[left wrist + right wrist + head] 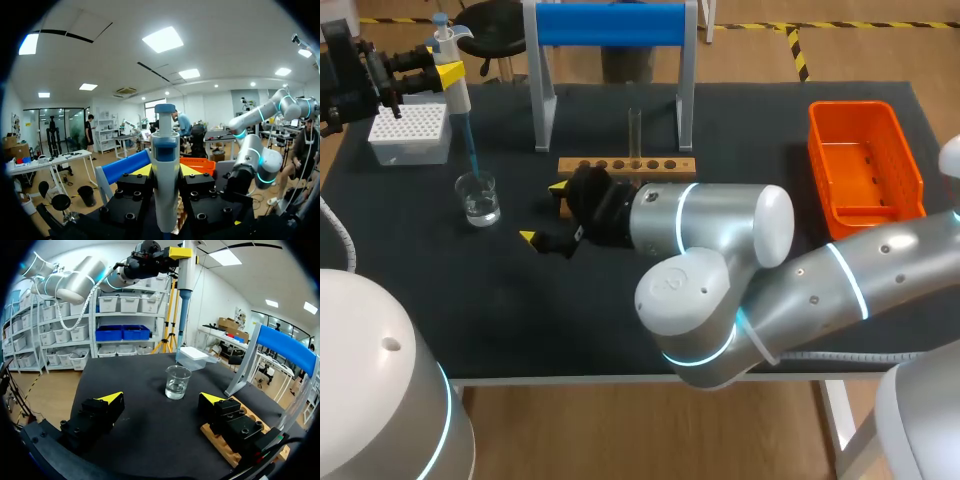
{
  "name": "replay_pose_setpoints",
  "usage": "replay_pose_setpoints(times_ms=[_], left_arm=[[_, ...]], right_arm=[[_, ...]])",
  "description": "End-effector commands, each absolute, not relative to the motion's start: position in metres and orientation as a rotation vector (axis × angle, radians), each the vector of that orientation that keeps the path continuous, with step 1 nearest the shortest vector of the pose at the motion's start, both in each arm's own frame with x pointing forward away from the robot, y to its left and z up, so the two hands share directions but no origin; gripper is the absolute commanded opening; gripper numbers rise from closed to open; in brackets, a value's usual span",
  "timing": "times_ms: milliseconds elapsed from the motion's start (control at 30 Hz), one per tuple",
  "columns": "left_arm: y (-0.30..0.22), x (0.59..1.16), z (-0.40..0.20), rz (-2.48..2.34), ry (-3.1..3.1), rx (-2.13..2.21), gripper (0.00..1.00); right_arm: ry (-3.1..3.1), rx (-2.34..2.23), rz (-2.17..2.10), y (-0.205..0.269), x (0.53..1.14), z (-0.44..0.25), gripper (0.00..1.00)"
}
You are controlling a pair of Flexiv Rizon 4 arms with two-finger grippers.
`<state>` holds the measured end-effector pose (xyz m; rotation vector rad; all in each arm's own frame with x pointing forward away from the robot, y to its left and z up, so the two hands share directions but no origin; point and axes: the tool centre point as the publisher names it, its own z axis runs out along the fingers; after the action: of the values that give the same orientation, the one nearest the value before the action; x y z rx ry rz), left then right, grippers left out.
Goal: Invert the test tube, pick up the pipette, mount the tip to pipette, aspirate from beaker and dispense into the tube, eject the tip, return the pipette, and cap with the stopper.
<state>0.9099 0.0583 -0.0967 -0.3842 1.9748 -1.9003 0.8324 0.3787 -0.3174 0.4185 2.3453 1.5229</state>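
From above, the left pincer (440, 62) is clenched round the pipette (457, 98), holding it upright over the far left corner of the tabletop (750, 130), beside the tip box (408, 135). Its blue tip (468, 148) slants down to the beaker (478, 198). The end is at the rim or just inside, and I cannot tell whether it reaches the water. The test tube (634, 132) stands in the wooden rack (627, 167), well apart from the beaker. The right pincer (542, 211) sits low by the rack's left end, fingers spread, grasping nothing.

In the left wrist view, the pipette body fills the gap between the fingers and looks squarely gripped. The beaker is out of sight.

In the right wrist view, the beaker stands ahead of the released fingers, untouched, with a little water in the bottom.

To draw up well, I'd say the tip wants lowering straight down until its end sits under that shallow surface but clear of the glass. Nothing steadies the beaker, so a sideways nudge could shift it.
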Motion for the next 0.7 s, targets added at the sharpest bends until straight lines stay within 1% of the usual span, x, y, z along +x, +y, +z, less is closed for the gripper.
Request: replay_pose_setpoints(times_ms=[33, 433, 700], left_arm=[[0.059, 0.91, -0.097, -1.903, 1.974, -0.381, 0.0], [0.059, 0.91, -0.097, -1.903, 1.974, -0.381, 0.0], [0.069, 0.914, -0.114, -1.897, 1.955, -0.385, 0.0]], right_arm=[[2.344, 0.426, 1.512, 0.382, 0.831, -0.317, 1.0], [2.344, 0.426, 1.512, 0.382, 0.831, -0.317, 1.0], [2.344, 0.426, 1.512, 0.382, 0.831, -0.317, 1.0]])
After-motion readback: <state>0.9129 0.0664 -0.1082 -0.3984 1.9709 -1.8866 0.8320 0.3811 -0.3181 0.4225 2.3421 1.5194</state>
